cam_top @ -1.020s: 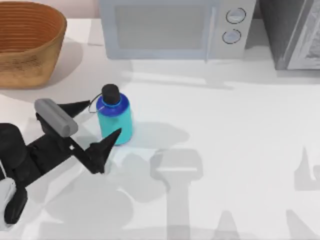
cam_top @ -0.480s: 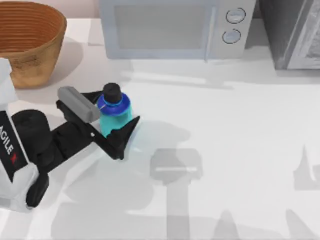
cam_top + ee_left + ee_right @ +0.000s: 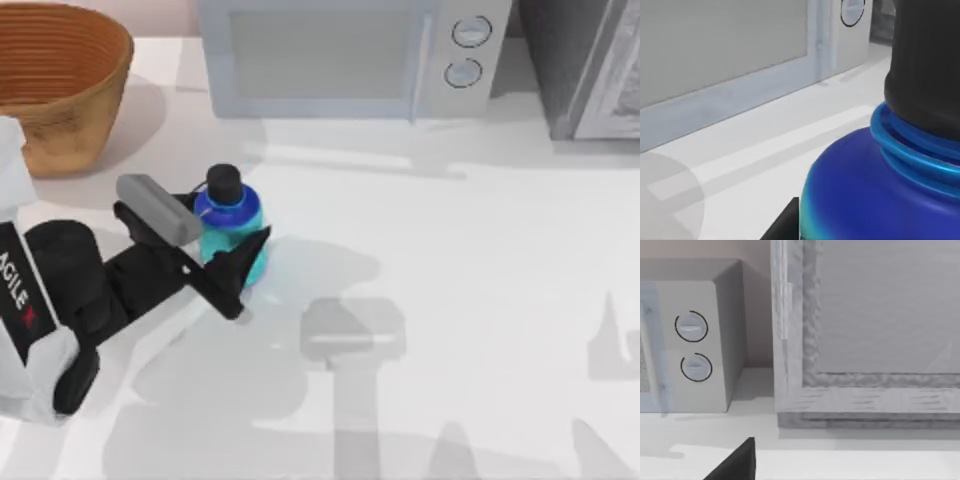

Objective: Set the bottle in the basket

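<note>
Top view has our left gripper (image 3: pixel 222 237) closed round the bottle (image 3: pixel 231 222), one finger (image 3: pixel 241 268) pressed on the near side of the cyan body and the other tucked behind it beside the grey wrist block, so the bottle is clamped between them. The bottle stands upright on the table (image 3: pixel 460 250), left of centre, its black cap (image 3: pixel 224 184) uppermost and a thin loop strap showing by the neck. Our left arm (image 3: pixel 60 300) (black, with a white casing lettered in red and black) reaches in from the lower left.

Left wrist view gives what the overhead cannot: the bottle (image 3: pixel 875 190) up close, dark blue shoulder shading to cyan at the lower edge, ribbed blue neck rings, and the cap (image 3: pixel 927 65) looming above. A black finger (image 3: pixel 785 225) sits just against the body. Behind it runs the microwave (image 3: pixel 725 55) front.

Outward again in the top view, the basket (image 3: pixel 55 80) sits at the far left corner, well apart from the bottle. The microwave (image 3: pixel 350 55) stands along the back edge, with a grey cabinet (image 3: pixel 590 60) to its right.

Right wrist view looks at the microwave's two dials (image 3: pixel 692 347) and the cabinet (image 3: pixel 865 330); a dark fingertip (image 3: pixel 737 462) of our right gripper shows, and we cannot tell whether it is open.
</note>
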